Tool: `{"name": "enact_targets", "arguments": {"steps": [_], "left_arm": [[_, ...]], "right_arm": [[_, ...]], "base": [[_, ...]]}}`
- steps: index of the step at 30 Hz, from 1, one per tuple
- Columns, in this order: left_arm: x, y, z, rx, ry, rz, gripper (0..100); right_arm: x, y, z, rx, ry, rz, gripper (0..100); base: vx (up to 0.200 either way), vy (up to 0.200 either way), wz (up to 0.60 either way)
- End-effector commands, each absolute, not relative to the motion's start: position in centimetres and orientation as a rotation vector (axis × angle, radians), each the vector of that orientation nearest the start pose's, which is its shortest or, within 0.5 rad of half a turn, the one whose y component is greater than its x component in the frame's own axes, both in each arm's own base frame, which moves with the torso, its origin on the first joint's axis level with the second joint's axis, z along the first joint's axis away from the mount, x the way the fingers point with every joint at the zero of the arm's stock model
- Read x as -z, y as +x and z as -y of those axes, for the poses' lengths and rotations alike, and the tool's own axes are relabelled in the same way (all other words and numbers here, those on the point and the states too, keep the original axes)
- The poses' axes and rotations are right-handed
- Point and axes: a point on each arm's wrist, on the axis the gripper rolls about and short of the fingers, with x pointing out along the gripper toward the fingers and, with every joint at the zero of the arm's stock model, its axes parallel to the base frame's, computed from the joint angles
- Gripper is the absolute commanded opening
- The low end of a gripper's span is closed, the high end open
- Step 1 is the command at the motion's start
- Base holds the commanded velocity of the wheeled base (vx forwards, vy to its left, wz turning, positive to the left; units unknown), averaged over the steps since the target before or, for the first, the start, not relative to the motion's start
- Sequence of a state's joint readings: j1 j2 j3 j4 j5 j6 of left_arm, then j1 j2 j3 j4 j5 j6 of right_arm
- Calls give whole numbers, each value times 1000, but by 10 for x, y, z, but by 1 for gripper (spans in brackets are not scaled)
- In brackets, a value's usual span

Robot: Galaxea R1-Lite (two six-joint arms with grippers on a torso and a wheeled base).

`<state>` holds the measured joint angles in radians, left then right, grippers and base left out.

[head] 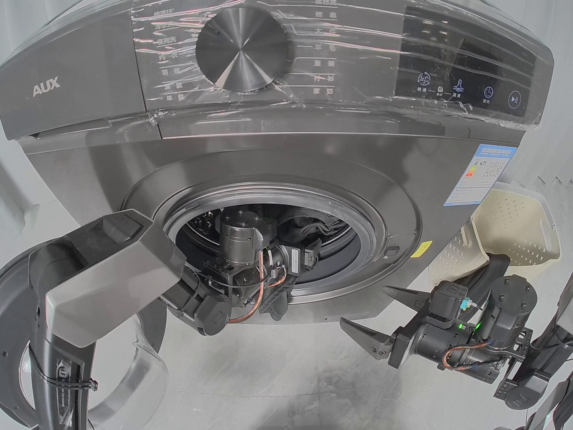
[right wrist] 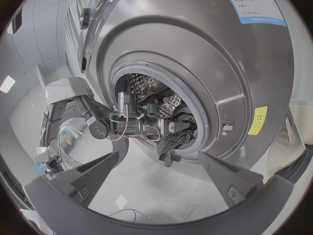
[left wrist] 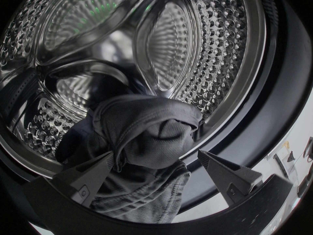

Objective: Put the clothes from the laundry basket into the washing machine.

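Clothes (left wrist: 146, 137): dark grey, bunched up. Lie in the mouth of the drum (left wrist: 212, 49) of the washing machine (head: 298, 150), with one end hanging out over the black door seal (left wrist: 277, 98). Left gripper (left wrist: 156, 152) right at that opening, jaws spread wide either side of the bundle, one fingertip (left wrist: 104, 160) touching a fold, nothing pinched. Right gripper (head: 364, 306) low in front of the machine, well apart from the cloth, jaws likewise spread and empty. Laundry basket (head: 519, 222), cream and perforated, just beside the machine on the right, near that arm. Round door (right wrist: 75, 141) swung open on the left.
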<state>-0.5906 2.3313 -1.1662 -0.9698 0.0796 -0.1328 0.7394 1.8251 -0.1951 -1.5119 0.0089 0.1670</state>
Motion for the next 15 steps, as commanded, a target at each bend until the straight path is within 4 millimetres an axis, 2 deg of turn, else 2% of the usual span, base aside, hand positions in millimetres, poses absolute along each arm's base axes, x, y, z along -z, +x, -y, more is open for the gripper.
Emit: {"name": "enact_targets", "arguments": {"steps": [1, 7, 8, 11, 14, 15], "left_arm": [[-44, 375, 252, 510, -45, -257, 100], [-21, 381, 255, 519, -15, -290, 100], [-22, 383, 255, 518, -17, -284, 0], [-25, 391, 256, 509, -28, -256, 0], [-36, 401, 252, 486, -45, -211, 0], [-45, 408, 249, 472, -59, -178, 0]], "right_arm": [[-100, 178, -163, -738, 117, -172, 100], [-100, 178, -163, -738, 116, -172, 100], [-100, 178, -163, -738, 116, -172, 100], [-100, 178, -163, -738, 116, -172, 100], [-100, 179, -164, -738, 118, -171, 100], [-100, 179, -164, -738, 118, -171, 100]], "base": [[0, 0, 0], [0, 0, 0], [0, 0, 0], [0, 0, 0], [0, 0, 0], [0, 0, 0]]}}
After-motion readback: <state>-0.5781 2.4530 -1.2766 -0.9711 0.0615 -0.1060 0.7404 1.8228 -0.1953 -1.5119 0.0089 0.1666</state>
